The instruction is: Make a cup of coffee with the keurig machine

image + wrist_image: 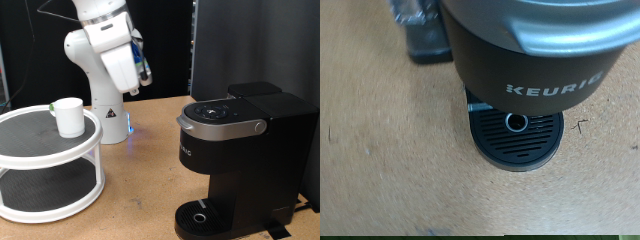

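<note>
The keurig machine [240,150] stands on the wooden table at the exterior view's right, its lid down and its round drip base [205,218] bare. The white cup [69,116] sits on the top tier of a white round stand [20,150] at the exterior view's left, with a small green patch on its handle. My gripper [143,68] hangs high above the table between the stand and the machine, touching nothing. In the wrist view the machine's front [550,88] and drip base [515,135] show from above. No fingers show in that view.
The robot's white base [108,118] stands behind the stand. A black panel [250,45] rises behind the machine. Bare wooden table [140,180] lies between the stand and the machine. A dark object [420,35] lies beside the machine in the wrist view.
</note>
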### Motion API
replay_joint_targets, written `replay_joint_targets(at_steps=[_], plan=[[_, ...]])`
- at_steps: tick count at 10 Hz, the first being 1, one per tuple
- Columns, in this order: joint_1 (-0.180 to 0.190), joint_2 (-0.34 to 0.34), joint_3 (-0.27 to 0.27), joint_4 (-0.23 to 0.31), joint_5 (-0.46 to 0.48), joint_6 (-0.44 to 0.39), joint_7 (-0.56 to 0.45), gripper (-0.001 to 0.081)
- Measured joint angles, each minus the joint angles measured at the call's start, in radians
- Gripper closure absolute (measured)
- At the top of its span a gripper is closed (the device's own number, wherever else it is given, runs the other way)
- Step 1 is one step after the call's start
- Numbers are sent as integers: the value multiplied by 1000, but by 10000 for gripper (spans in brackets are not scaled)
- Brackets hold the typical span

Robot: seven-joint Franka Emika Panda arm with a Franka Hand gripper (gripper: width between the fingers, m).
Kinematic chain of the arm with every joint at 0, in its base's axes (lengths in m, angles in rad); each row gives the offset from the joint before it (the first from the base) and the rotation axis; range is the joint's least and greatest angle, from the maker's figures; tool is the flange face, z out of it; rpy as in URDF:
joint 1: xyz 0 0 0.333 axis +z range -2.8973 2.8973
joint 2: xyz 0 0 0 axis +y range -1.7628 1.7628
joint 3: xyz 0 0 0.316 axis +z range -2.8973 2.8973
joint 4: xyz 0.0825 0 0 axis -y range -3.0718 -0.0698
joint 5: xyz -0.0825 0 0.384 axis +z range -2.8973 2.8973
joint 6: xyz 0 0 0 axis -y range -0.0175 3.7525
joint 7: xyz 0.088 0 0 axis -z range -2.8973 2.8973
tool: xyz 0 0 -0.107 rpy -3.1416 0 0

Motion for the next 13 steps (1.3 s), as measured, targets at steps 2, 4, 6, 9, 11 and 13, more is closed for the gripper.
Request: replay_joint_targets(at_steps=[2,4,6,9,11,13], plan=[[-19,-39,1,-23,-54,-95,84,802],[-22,-65,2,-32,-78,-125,84,802],[-28,-73,2,-51,-78,-102,176,802],[-68,-139,-4,-77,-114,-185,203,802],[-97,-202,-9,-101,-160,-232,189,802],[-106,-235,-8,-123,-170,-233,199,802]])
